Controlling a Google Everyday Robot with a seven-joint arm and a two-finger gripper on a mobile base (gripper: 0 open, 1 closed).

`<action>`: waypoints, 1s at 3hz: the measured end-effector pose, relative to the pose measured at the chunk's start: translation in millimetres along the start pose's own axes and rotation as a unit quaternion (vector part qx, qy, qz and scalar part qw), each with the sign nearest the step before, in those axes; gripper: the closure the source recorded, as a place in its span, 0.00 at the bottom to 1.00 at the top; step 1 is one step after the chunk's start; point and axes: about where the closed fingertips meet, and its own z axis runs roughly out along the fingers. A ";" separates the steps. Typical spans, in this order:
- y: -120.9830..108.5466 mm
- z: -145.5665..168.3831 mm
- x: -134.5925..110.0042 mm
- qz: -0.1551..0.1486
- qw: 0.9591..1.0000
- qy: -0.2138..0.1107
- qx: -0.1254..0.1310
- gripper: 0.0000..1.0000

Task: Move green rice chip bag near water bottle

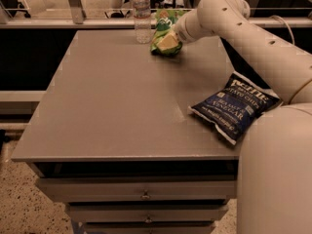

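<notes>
The green rice chip bag [165, 33] is at the far edge of the grey table [112, 101], tilted, with its lower end on or just above the tabletop. The gripper [174, 32] is at the bag's right side, at the end of the white arm that reaches in from the right. One of its fingers shows in front of the bag. The water bottle [142, 14] stands upright just left of the bag, a small gap apart.
A dark blue potato chip bag [235, 106] lies at the table's right edge, near the robot's white body [275, 174]. Drawers [141, 196] sit under the tabletop. A railing and floor lie beyond the far edge.
</notes>
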 end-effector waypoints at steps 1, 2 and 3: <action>4.1 4.6 3.6 0.008 1.000 0.002 -0.005 0.49; 4.6 5.2 4.0 0.009 1.000 0.002 -0.006 0.28; 7.2 5.8 4.0 0.010 1.000 0.004 -0.009 0.04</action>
